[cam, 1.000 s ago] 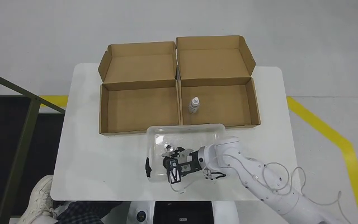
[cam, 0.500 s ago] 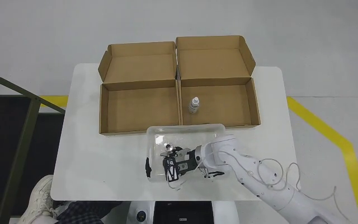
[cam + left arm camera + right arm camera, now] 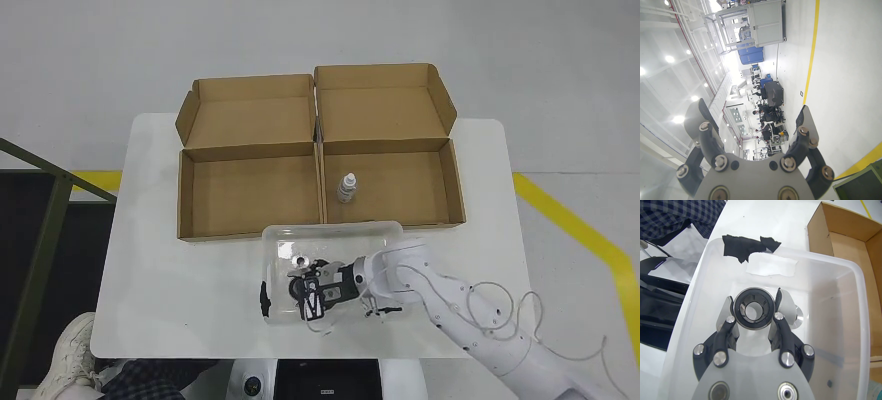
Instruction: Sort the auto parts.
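From the top view: white table (image 3: pixel 160 290), two open cardboard boxes side by side at the far end. The left-hand box (image 3: pixel 250 195) shows bare cardboard, and the right-hand box (image 3: pixel 400 185) has a small white bottle (image 3: pixel 346 187) standing upright close to the shared wall. Nearer the robot sits the clear plastic bin (image 3: pixel 330 233), and the right gripper (image 3: pixel 303 297) is down inside it, towards the end where a strip of black tape (image 3: pixel 264 298) clings to the rim.

Over to the left wrist: the left gripper (image 3: pixel 753 108) is spread wide with nothing between its fingers, aimed out at a bright factory hall and a yellow floor line (image 3: pixel 811 56).

Now the right wrist view. The pincer pinches a black ring-shaped bearing (image 3: pixel 768 317), one finger on each side, bore facing the camera, over the bin floor. A silver disc part (image 3: pixel 798 315) lies just beside one finger. On the bin's end wall are torn black tape and a white label (image 3: pixel 770 265), print too faint to tell.
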Robot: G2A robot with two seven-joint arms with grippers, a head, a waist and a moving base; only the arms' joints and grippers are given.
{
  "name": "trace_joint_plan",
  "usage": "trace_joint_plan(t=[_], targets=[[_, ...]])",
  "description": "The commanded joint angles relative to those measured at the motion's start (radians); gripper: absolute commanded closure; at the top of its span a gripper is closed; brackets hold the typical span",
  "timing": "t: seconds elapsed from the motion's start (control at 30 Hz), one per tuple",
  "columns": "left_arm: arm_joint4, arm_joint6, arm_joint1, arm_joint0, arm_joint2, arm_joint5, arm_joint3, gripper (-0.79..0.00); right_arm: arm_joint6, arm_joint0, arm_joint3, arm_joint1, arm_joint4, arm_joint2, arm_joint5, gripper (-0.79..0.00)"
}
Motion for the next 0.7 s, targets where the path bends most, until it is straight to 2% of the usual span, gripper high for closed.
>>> trace_joint_plan(t=[0.0, 0.4, 0.67], targets=[[0.0, 0.0, 0.0, 0.0, 0.0, 0.0, 0.0, -0.785, -0.005, -0.005, -0.004, 0.004, 0.009, 0.016, -0.008, 0.0], [0.0, 0.0, 0.0, 0.0, 0.0, 0.0, 0.0, -0.785, 0.014, -0.057, -0.086, 0.046, 0.091, 0.172, -0.046, 0.0], [0.0, 0.0, 0.0, 0.0, 0.0, 0.0, 0.0, -0.785, 0.016, -0.082, -0.133, 0.066, 0.139, 0.269, -0.033, 0.0]])
